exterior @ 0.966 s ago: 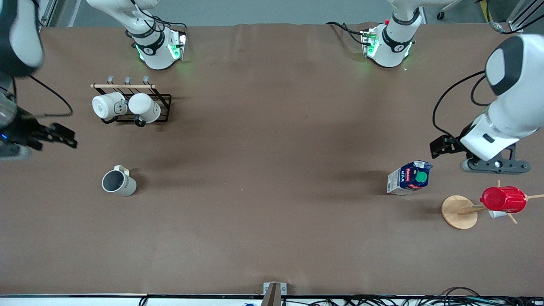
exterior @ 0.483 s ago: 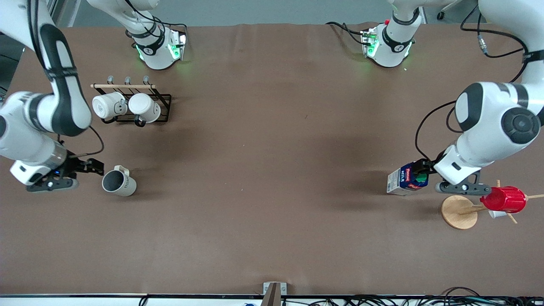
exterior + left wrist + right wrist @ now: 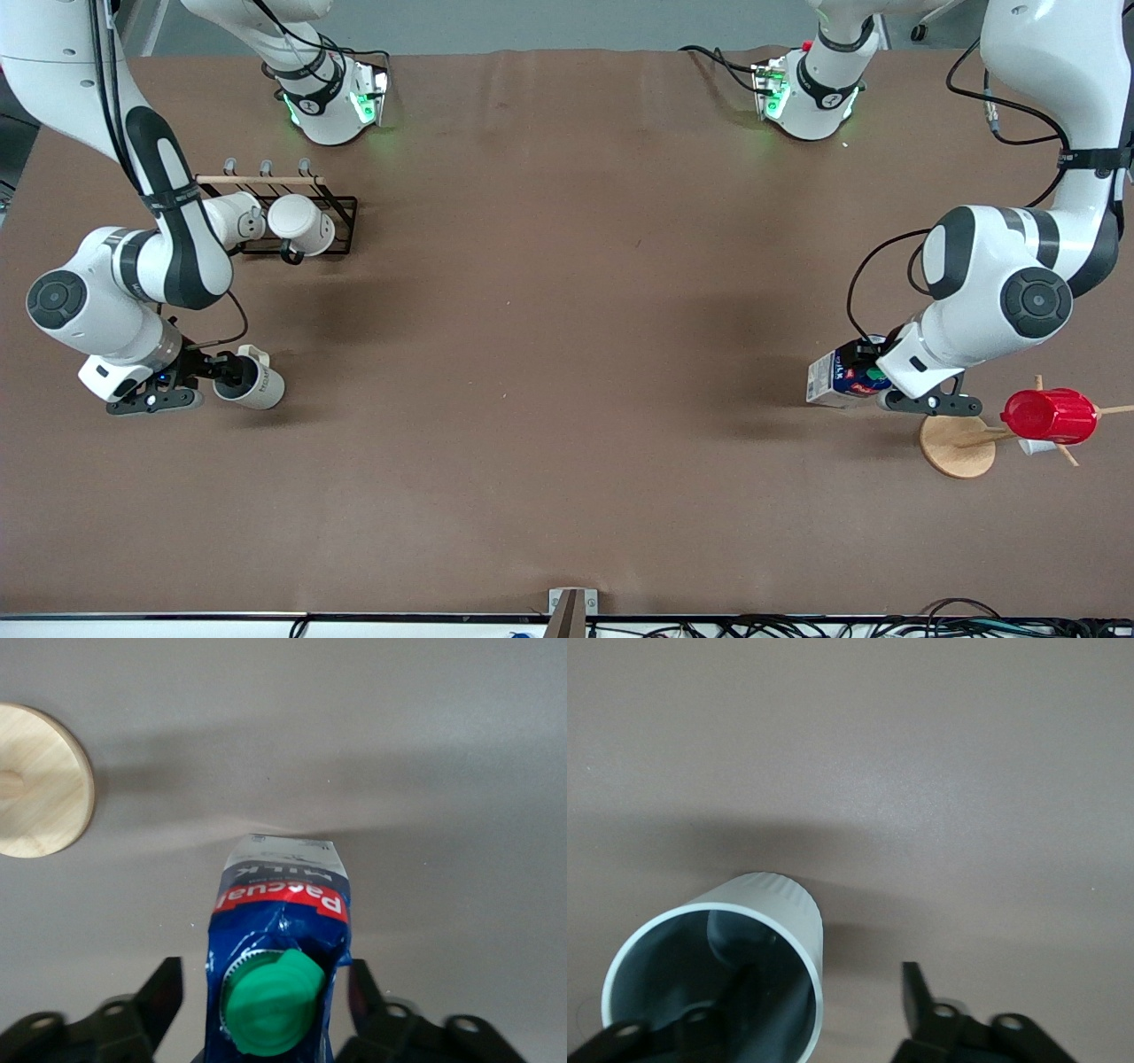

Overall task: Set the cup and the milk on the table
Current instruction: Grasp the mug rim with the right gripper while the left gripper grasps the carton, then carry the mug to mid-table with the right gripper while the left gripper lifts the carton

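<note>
The cream-beige cup [image 3: 259, 386] stands upright on the brown table [image 3: 567, 354] toward the right arm's end, its grey mouth facing my right gripper [image 3: 227, 372]. In the right wrist view the cup [image 3: 766, 904] fills the lower corner. My right gripper [image 3: 824, 1005] is open, one finger inside the mouth and one outside the wall. The milk [image 3: 837, 379] stands upright toward the left arm's end, green cap up. My left gripper [image 3: 873, 374] is low at it. In the left wrist view the milk [image 3: 282, 904] sits between the open fingers of my left gripper [image 3: 266, 997].
A black rack [image 3: 341, 226] holding two white mugs stands near the right arm's base. A wooden mug tree with a round base [image 3: 955, 450] carries a red ribbed cup [image 3: 1050, 416] right beside the milk and my left gripper.
Both arms have come down and in. My right gripper moved from the table's end to the cup's mouth. My left gripper moved onto the milk's cap end.
</note>
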You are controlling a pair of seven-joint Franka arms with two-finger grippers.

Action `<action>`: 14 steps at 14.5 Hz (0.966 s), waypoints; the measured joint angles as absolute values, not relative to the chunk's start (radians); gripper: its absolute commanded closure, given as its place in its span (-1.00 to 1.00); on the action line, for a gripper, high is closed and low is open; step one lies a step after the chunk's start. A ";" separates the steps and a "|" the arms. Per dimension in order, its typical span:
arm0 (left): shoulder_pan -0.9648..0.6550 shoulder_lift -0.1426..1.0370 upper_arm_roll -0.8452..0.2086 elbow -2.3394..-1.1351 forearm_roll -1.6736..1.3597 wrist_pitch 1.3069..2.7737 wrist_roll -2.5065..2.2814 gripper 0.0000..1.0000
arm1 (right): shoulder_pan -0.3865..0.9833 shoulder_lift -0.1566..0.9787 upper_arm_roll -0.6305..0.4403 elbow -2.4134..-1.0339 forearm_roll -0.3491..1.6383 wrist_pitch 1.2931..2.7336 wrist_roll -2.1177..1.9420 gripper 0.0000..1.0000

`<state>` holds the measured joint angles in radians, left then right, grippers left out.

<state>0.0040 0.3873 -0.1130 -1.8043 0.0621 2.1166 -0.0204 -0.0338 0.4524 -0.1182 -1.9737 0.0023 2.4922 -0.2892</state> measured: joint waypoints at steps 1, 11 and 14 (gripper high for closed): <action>0.004 0.387 -0.114 -1.804 0.062 2.117 -0.020 0.43 | -0.033 0.454 -0.118 -1.974 0.003 2.499 -0.285 1.00; 0.000 0.354 -0.140 -1.644 0.062 1.924 -0.021 0.55 | 0.050 0.419 -0.056 -1.736 0.007 2.087 -0.057 1.00; -0.002 0.341 -0.184 -1.574 0.062 1.867 -0.024 0.55 | 0.139 0.407 0.068 -1.663 0.006 2.026 0.221 1.00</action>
<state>-0.0020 0.3407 -0.1841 -1.5740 0.0620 1.8665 -0.0236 0.1392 0.4070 0.0683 -1.6633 0.0060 2.0264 0.2208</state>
